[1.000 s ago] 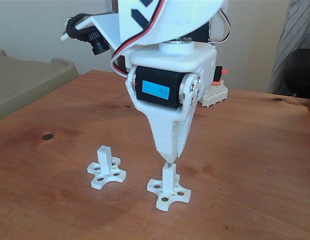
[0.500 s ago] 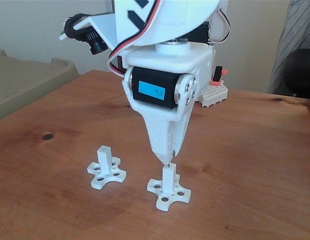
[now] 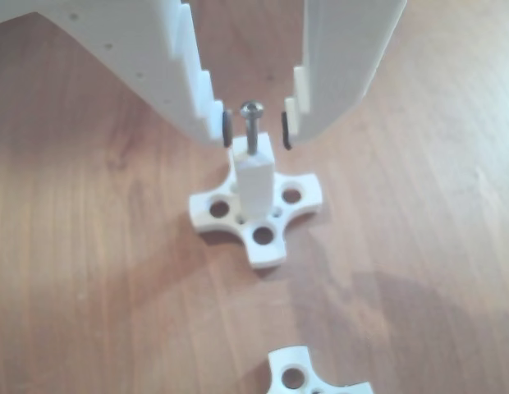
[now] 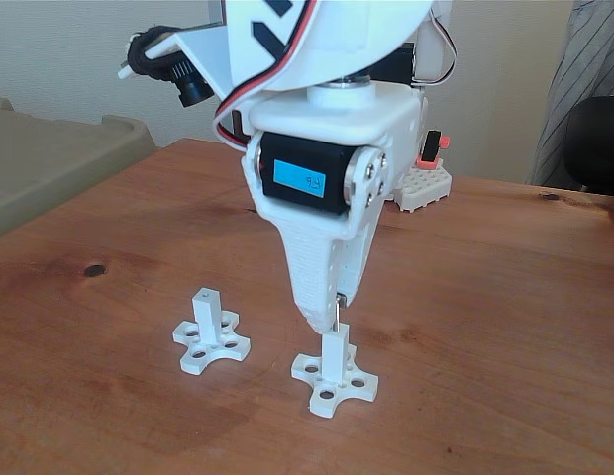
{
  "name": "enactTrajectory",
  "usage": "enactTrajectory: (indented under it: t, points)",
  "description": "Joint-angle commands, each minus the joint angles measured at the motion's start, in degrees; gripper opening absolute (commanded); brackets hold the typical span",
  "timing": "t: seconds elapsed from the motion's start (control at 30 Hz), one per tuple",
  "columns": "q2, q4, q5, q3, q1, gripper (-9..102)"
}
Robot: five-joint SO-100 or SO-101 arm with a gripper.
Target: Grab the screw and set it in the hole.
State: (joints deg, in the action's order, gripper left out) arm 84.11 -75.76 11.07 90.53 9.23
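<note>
The screw stands upright with its tip in the hole on top of the square white post, its rounded head up between the gripper fingertips. The jaws are parted, dark pads just clear of the shank on either side, holding nothing. It looks light, stiff and slick, easy to tip; I'd pinch it on the shank just below the head if it needs reseating

Screw stands in the hole, apparently between parted jaws.
</note>
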Motion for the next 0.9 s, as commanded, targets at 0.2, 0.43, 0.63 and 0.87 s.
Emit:
enactTrajectory:
  t: [0.2, 0.43, 0.63, 0.87]
  points:
    - [6.1, -1.8, 0.2, -3.7, -2.0, 10]
    - [9.4, -2.2, -0.3, -2.1, -3.6, 10]
    - [14.4, -2.1, -0.7, 0.6, -5.1, 6]
    - [21.6, -1.1, -1.9, 7.4, -6.9, -4]
